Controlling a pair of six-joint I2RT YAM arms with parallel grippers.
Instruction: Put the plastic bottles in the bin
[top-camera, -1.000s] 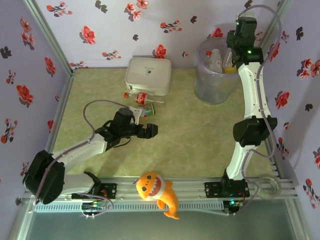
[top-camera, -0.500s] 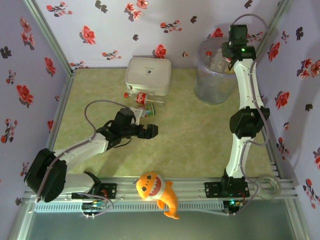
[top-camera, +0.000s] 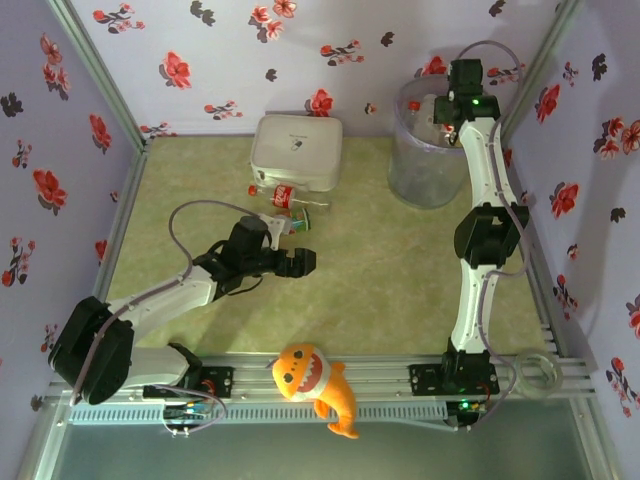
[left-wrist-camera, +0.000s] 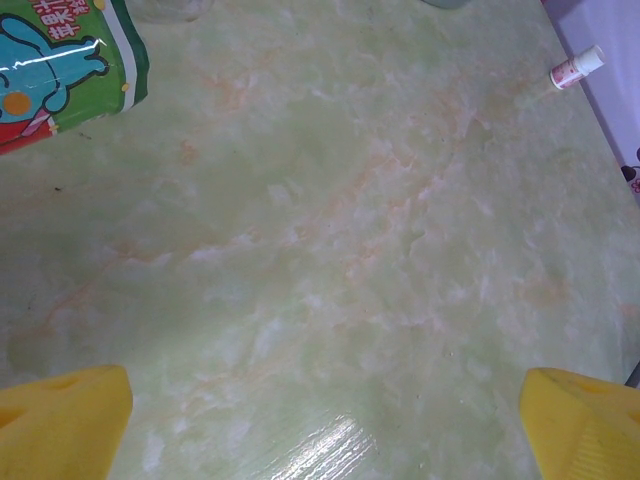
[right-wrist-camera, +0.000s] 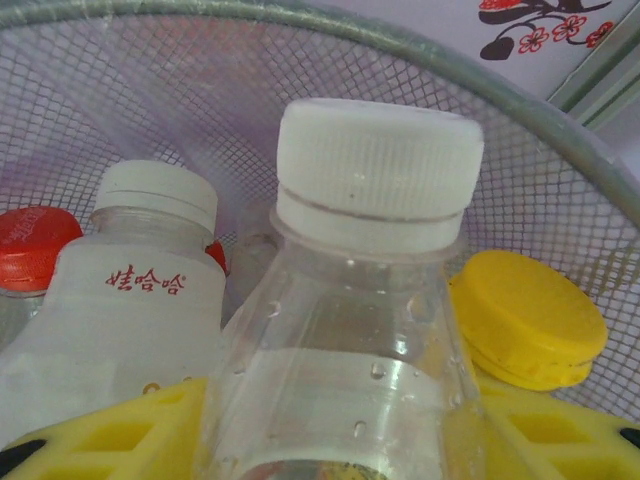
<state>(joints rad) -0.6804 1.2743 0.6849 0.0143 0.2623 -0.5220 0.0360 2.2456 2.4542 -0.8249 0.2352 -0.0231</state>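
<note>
Since a second ago the right arm has straightened, carrying its hand (right-wrist-camera: 330, 440) further over the bin (top-camera: 425, 175). A clear white-capped bottle (right-wrist-camera: 365, 300) stands between its fingers above other bottles (right-wrist-camera: 140, 300) inside; whether they clamp it I cannot tell. The left hand (top-camera: 300, 262) has not moved, fingers wide apart over the green marbled surface (top-camera: 400, 270), near a bottle and a green pouch beside a white box (top-camera: 295, 150). Flowered lilac walls (top-camera: 200, 50) enclose it.

Clear bottle (right-wrist-camera: 340, 350), white cap, upright at centre, droplets inside. It sits between the yellow jaws of the right gripper (right-wrist-camera: 330, 435); contact unclear. Left of it is a white-capped bottle (right-wrist-camera: 130, 300) with red characters. Far left, red cap (right-wrist-camera: 30, 245). Right, yellow cap (right-wrist-camera: 525, 320). The bin (right-wrist-camera: 180, 90) stands behind, with a mesh-patterned wall and grey rim.
</note>
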